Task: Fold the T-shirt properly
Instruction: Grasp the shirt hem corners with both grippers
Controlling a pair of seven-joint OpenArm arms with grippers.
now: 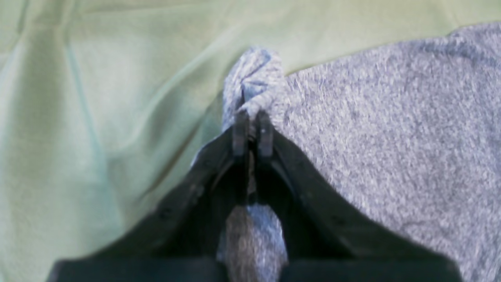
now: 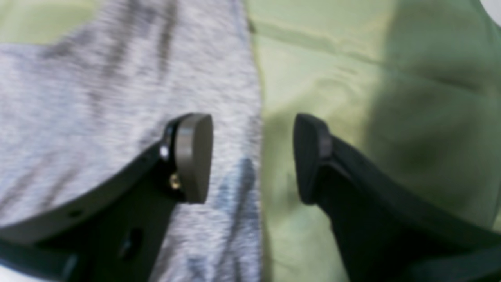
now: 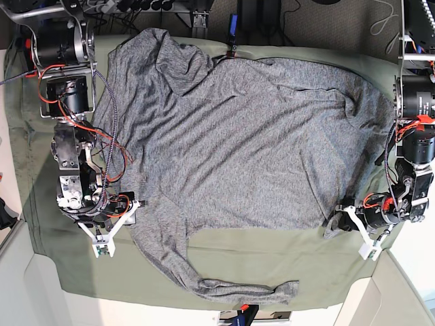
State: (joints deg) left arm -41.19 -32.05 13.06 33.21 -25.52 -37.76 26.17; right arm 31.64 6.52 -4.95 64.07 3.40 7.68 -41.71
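The heathered grey T-shirt [image 3: 245,142] lies spread over the olive-green cloth [image 3: 285,261], with one long sleeve [image 3: 231,288] trailing toward the front edge. My left gripper [image 1: 252,117] is shut on a bunched corner of the T-shirt [image 1: 391,129] and sits at the shirt's lower corner at the right of the base view [image 3: 338,224]. My right gripper [image 2: 252,156] is open and straddles the T-shirt's [image 2: 98,98] side edge, one finger over the grey fabric and one over the green cloth [image 2: 352,78]. In the base view it [image 3: 129,216] is at the shirt's left edge.
The green cloth [image 1: 98,98] is wrinkled around the shirt. Arm bases with loose cables [image 3: 68,95] stand at the left, and the other arm's base [image 3: 416,102] at the right. The cloth's front edge [image 3: 204,302] drops to a pale surface.
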